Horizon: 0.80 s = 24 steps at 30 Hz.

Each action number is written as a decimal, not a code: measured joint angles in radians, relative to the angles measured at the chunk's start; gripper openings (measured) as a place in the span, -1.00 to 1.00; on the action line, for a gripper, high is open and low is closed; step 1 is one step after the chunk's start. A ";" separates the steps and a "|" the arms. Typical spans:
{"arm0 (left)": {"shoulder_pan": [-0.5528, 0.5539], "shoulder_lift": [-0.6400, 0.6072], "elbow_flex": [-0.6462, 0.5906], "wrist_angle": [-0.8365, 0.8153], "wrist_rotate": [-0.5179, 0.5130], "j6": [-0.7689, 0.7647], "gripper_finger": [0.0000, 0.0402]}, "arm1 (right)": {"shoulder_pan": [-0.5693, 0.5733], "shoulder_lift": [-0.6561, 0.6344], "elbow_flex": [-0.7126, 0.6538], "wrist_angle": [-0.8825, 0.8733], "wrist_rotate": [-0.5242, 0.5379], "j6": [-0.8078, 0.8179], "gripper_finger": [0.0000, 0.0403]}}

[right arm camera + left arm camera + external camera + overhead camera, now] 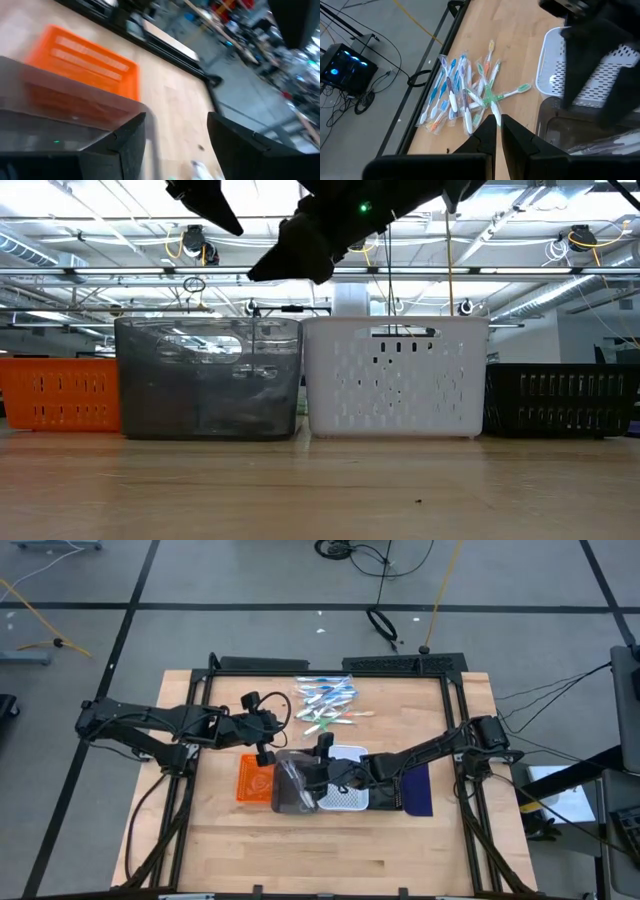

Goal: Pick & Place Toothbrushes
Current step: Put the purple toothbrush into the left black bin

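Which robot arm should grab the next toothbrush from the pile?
Probably the right. The left arm's shut gripper hangs beside the toothbrushes, pointing at them. The right gripper is open over the grey tray.

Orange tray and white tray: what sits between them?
The grey tray, standing between the orange tray and the white tray; clearest in the low view.

Multicoloured toothbrushes (327, 703), piled loosely, on table

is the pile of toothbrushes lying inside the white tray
No, the toothbrushes lie in a loose pile on the bare wooden table, outside and beside the white tray.
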State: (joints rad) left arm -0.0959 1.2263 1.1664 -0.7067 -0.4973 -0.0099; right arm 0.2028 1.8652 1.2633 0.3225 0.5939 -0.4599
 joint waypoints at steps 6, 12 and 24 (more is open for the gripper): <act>0.000 0.000 0.000 0.000 0.000 -0.004 -0.87 | -0.024 0.000 0.000 -0.027 0.064 0.026 -0.04; 0.000 0.000 0.000 0.000 0.000 -0.008 -0.87 | -0.079 -0.038 0.000 -0.135 0.060 0.121 -0.04; 0.000 0.000 0.000 0.000 0.000 -0.023 -0.87 | -0.296 -0.125 -0.001 -0.437 -0.145 0.272 -0.04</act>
State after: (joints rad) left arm -0.0959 1.2263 1.1660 -0.7063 -0.4969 -0.0326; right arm -0.0932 1.7401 1.2623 -0.1147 0.4490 -0.1875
